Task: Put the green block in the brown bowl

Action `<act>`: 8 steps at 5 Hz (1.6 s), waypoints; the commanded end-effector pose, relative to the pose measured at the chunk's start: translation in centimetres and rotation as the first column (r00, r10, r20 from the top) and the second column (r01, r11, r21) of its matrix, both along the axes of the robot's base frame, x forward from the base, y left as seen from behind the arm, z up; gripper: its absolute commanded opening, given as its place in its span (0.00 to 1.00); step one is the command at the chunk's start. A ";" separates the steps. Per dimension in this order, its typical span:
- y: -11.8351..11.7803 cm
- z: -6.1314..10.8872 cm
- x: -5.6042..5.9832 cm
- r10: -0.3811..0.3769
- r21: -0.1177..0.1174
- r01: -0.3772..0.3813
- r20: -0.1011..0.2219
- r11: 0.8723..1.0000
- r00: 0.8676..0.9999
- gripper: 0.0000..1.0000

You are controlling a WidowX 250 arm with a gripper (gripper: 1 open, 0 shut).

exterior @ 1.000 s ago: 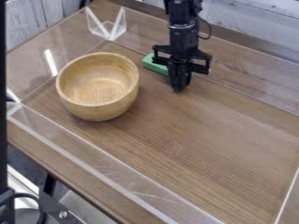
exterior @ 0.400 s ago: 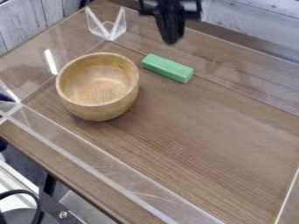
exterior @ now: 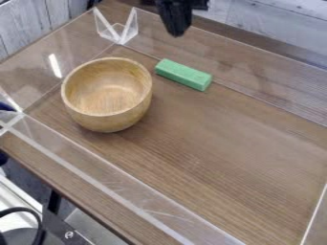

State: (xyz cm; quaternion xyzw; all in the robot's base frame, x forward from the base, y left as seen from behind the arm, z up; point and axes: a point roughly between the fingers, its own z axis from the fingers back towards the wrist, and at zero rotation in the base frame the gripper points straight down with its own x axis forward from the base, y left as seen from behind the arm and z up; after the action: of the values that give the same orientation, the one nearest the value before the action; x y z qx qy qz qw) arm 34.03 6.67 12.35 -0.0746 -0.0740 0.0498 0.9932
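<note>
A second ago the gripper (exterior: 177, 21) stood low over the green block (exterior: 185, 74); now it has risen to the top edge, clear of it. Its tip is dark and cropped, so whether the jaws are parted cannot be told. One green block, one brown bowl (exterior: 107, 92). The block lies flat on the table (exterior: 217, 153), nearer than the gripper, just right of the bowl.

green block (exterior: 185, 74): solid bright green, plain, no markings
brown bowl (exterior: 107, 93): light-brown wood, paler inside, faint grain lines
table (exterior: 217, 163): mid-brown wood-grain, streaks running lengthwise
gripper (exterior: 177, 17): black
edge guard (exterior: 52, 158): clear, w/ whitish glare along near-left edge
corner piece (exterior: 117, 26): clear, white-edged, far-left corner
</note>
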 end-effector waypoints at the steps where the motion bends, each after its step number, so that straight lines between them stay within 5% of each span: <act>1: 0.2 0.6 1.2 0.016 0.032 -0.017 0.053 0.999 0.998 1.00; 2: 0.1 -0.8 1.8 -0.041 0.038 0.040 0.036 0.998 0.998 1.00; 3: 0.3 -2.1 2.2 0.153 0.034 -0.153 0.018 0.988 0.988 1.00; 4: 0.4 -3.0 2.9 0.360 0.027 -0.360 0.011 0.933 0.933 1.00; 5: 0.5 -3.9 3.6 0.530 0.026 -0.530 0.006 0.848 0.848 1.00; 6: 0.2 -5.1 3.9 0.598 0.040 -0.598 0.003 0.800 0.801 1.00; 7: 0.1 -6.0 3.9 0.615 0.054 -0.614 0.002 0.788 0.789 1.00; 8: 0.1 -6.6 3.7 0.621 0.063 -0.620 0.000 0.782 0.784 0.00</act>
State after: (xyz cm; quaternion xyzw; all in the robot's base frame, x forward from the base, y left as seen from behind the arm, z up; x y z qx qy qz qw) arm 36.97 6.82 4.06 -0.0122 -0.0585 0.3770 0.9243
